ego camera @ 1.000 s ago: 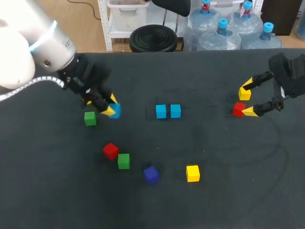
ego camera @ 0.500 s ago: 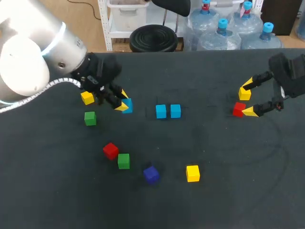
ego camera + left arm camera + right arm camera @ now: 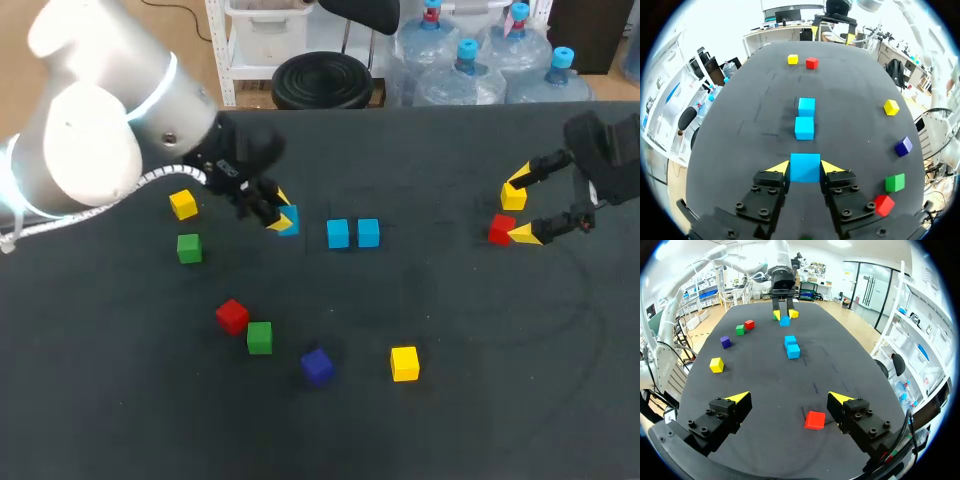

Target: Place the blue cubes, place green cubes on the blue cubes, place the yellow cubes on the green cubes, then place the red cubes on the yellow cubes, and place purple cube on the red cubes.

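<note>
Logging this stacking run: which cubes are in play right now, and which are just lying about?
In play: blue cube shut in left pincer; two blue cubes side by side.
Lying about: two green cubes, three yellow cubes, two red cubes, purple cube.

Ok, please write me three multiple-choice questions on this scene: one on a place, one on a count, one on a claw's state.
1. Where is the small red cube by the right claw? A) stacked on another cube B) lifted in the air C) on the black table, between that claw's fingers.
2. How many small light-blue cubes lie free on the table? A) one B) two C) four.
3. The left claw is: A) shut on a third light-blue cube B) open and empty C) shut on nothing.
Key: 1C, it lies between the open fingers; 2B, a pair sits ahead of the left claw; 3A, both yellow tips press its sides.
</note>
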`<move>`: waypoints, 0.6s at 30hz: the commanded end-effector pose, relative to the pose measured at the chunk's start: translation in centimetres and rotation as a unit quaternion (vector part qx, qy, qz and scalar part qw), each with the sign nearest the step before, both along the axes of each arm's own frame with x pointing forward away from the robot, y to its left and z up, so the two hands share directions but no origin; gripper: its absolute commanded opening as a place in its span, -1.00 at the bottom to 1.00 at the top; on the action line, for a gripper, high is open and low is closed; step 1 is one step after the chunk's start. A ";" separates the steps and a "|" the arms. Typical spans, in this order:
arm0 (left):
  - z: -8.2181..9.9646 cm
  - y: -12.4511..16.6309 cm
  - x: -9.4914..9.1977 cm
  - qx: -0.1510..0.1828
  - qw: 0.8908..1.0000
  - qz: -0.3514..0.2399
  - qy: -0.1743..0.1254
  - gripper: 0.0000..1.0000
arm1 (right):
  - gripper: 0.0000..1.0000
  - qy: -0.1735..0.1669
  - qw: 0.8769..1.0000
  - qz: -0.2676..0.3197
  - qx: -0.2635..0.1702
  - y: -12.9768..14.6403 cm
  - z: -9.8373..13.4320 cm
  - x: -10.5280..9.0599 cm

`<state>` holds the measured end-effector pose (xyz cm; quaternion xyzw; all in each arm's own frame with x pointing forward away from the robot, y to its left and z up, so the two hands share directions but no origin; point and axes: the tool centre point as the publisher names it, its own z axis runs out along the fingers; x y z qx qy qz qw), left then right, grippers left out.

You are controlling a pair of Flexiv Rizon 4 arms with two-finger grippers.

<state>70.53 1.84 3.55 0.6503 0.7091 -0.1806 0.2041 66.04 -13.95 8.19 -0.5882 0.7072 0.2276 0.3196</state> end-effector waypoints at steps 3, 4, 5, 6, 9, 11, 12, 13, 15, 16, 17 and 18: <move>-1.0 -0.9 0.7 0.004 1.000 0.002 0.000 -1.00 | 1.00 0.000 1.000 0.000 0.000 0.0 0.0 0.0; -1.1 -1.0 0.8 0.004 1.000 0.002 0.000 -1.00 | 1.00 0.000 1.000 0.000 0.000 0.0 0.0 0.0; -1.2 -1.0 0.8 0.004 1.000 0.002 -0.001 -1.00 | 1.00 0.000 1.000 0.000 0.000 0.0 0.0 0.0; -1.3 -1.1 0.9 0.005 1.000 0.002 -0.002 -1.00 | 1.00 0.000 1.000 0.000 0.000 0.0 0.0 0.0; -1.6 -1.5 0.9 0.006 1.000 0.000 -0.002 -1.00 | 1.00 0.000 1.000 0.000 0.000 0.0 0.0 0.0; -1.7 -1.6 1.0 0.006 1.000 -0.001 0.000 -1.00 | 1.00 0.000 1.000 0.000 0.000 0.0 0.0 0.0; -1.7 -1.6 1.0 0.004 1.000 -0.001 0.003 -1.00 | 1.00 0.000 1.000 0.000 0.000 0.0 0.0 0.0; -1.8 -1.7 1.0 0.003 1.000 -0.001 0.003 -1.00 | 1.00 0.000 1.000 0.000 0.000 0.0 0.0 0.0; -1.9 -1.8 1.0 0.003 1.000 -0.002 0.004 -1.00 | 1.00 0.000 1.000 0.000 0.000 0.0 0.0 0.0; -2.0 -1.9 1.0 0.003 1.000 -0.003 0.005 -1.00 | 1.00 0.000 1.000 0.000 0.000 0.0 0.0 0.0; -2.1 -1.9 1.0 0.004 1.000 -0.004 0.006 -1.00 | 1.00 0.000 1.000 0.000 0.000 0.0 0.0 0.0; -2.2 -2.0 1.0 0.005 1.000 -0.005 0.007 -1.00 | 1.00 0.000 1.000 0.000 0.000 0.0 0.0 0.0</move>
